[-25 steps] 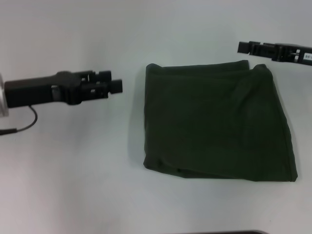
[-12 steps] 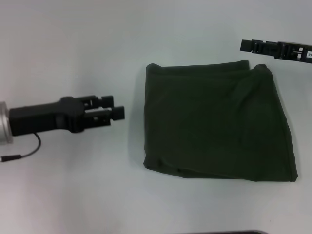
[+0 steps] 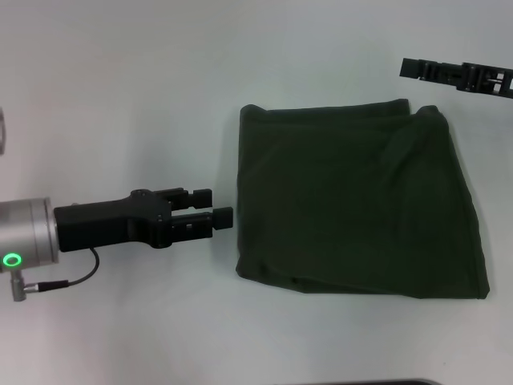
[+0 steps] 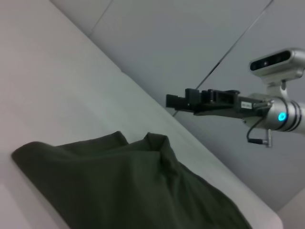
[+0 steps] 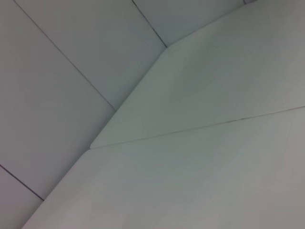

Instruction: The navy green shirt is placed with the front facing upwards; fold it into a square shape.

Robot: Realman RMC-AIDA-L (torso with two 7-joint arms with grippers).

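Observation:
The navy green shirt [image 3: 361, 208] lies folded into a rough square right of the table's middle, plain green side up, with no print showing. The left wrist view shows it [image 4: 119, 186] as a flat folded bundle with a small raised fold at one corner. My left gripper [image 3: 216, 205] hovers just left of the shirt's near-left edge. It points at the cloth, open, with nothing between its fingers. My right gripper [image 3: 409, 68] is seen edge-on beyond the shirt's far-right corner, clear of the cloth. The same right gripper [image 4: 174, 101] shows in the left wrist view, holding nothing.
The white table [image 3: 120, 88] surrounds the shirt, and a dark strip sits at its near edge [image 3: 361, 382]. A cable [image 3: 56, 281] hangs from my left wrist. The right wrist view shows only the table surface [image 5: 200, 157] and the wall behind.
My left gripper has moved toward the near side and rightward, closing in on the shirt's near-left edge. The right gripper has drifted slightly right. The shirt has not moved.

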